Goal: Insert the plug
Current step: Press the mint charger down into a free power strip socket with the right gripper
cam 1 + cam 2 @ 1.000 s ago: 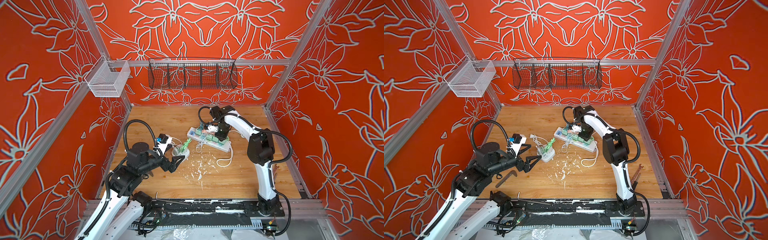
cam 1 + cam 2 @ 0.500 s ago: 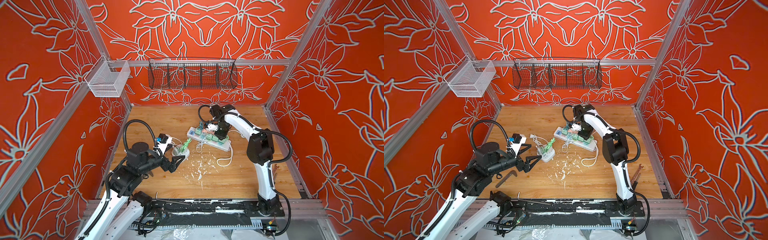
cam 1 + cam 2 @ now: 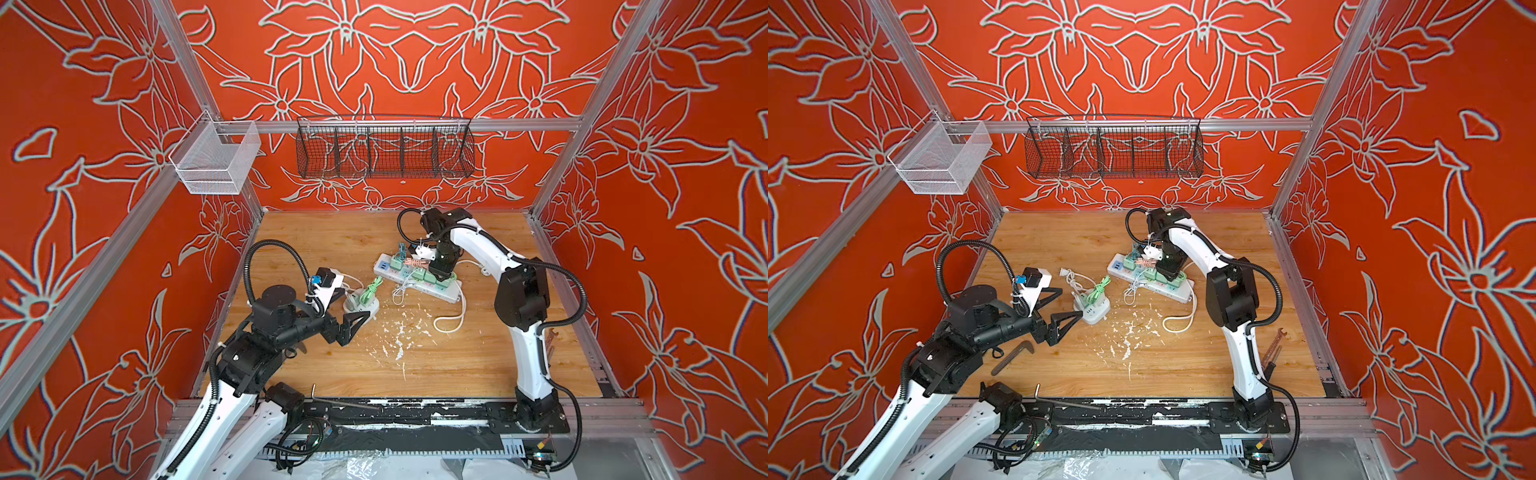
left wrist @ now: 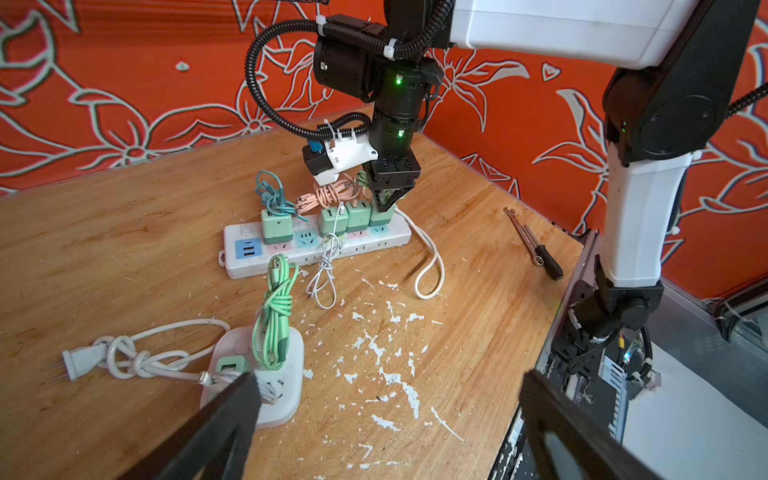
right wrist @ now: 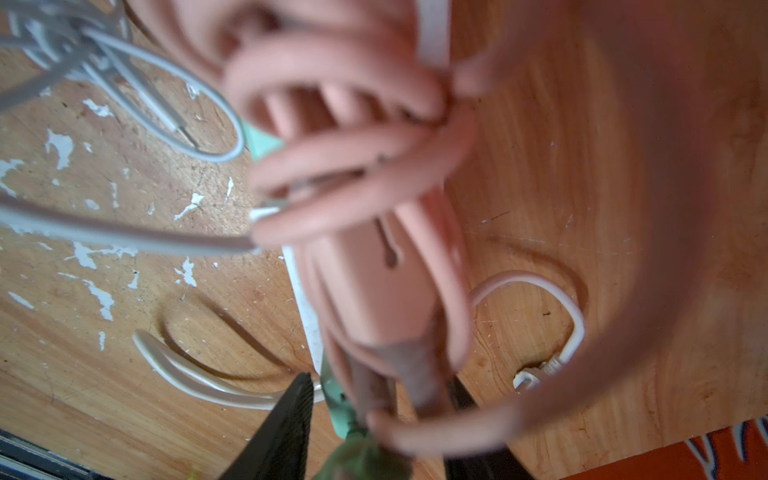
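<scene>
1. Fingers first: my right gripper (image 4: 388, 201) points straight down onto the plug (image 4: 380, 217), a boxy mint-green adapter with rounded edges. It stands upright in the end socket of the power strip (image 4: 257, 266), at the cord end. The black wedge fingers straddle its top. A pink cable (image 5: 353, 166) blocks my wrist view, so I cannot tell whether they pinch it or sit just clear.
2. My left gripper (image 4: 386, 380) has its jaws spread wide and holds nothing. It hovers high near 8 o'clock over the table (image 3: 478, 365).
3. The strip is a long white plastic bar lying slantwise just past centre toward 1 o'clock, with pastel blue and pink socket faces. Three green adapters stand side by side, and a fourth stands apart.
4. A teal cable (image 4: 270, 195) is bunched over the lone adapter, and a thin white cable (image 4: 326, 274) dangles in loops off the strip's edge.
5. A rounded white hub (image 4: 293, 365) sits toward 9 o'clock of centre, just beside one left finger. It carries a tied green cable bundle (image 4: 276, 307), and a knotted cord runs from it to a two-pin plug (image 4: 79, 363).
6. The table is scuffed, varnished wood. White flakes (image 3: 395, 336) lie scattered toward 6 o'clock, and a wrench (image 3: 1273, 349) lies at the 4 o'clock edge.
7. The walls are orange-red with pale outlined flowers, framed in aluminium. A black wire basket (image 3: 384, 147) hangs at 12 o'clock and a white mesh basket (image 3: 216, 160) at 10.
</scene>
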Controlling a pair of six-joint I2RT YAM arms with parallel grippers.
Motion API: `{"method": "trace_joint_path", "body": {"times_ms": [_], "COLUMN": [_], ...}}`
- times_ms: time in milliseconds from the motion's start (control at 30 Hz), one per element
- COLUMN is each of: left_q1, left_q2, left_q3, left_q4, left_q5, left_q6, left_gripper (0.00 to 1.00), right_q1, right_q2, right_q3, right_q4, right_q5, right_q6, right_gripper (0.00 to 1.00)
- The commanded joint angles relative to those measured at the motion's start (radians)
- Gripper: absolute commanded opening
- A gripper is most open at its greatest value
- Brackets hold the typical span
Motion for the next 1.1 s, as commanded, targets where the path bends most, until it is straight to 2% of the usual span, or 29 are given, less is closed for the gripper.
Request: {"method": "trace_joint_path", "body": {"times_ms": [0, 333, 433, 600, 700, 1067], "left_q1": [0.007, 0.007, 0.007, 0.007, 0.008, 0.008], "left_q2": [-0.005, -0.003, -0.002, 0.000, 0.000, 0.000], "left_q3": [-0.014, -0.014, -0.014, -0.013, -0.013, -0.015], "left_q4": [0.018, 0.021, 0.024, 0.024, 0.024, 0.023], "left_q5": [0.016, 0.020, 0.021, 0.023, 0.023, 0.019], "left_q6": [0.000, 0.000, -0.001, -0.003, -0.003, 0.000], "left_gripper": [0.97, 0.97, 0.97, 0.97, 0.97, 0.97], "right_q1": [-0.014, -0.022, -0.024, -0.025, -0.027, -0.034], "right_q2": [-0.046, -0.090, -0.101, -0.106, -0.101, -0.056], "right_q3": [0.003, -0.081, -0.105, -0.135, -0.139, -0.123], "right_q4": [-0.009, 0.021, 0.032, 0.052, 0.060, 0.063], "right_q5": [-0.005, -0.042, -0.063, -0.070, -0.061, -0.037], "right_q6": [0.015, 0.024, 0.024, 0.027, 0.029, 0.017], "right_gripper": [0.53, 0.54, 0.50, 0.29, 0.21, 0.17]}}
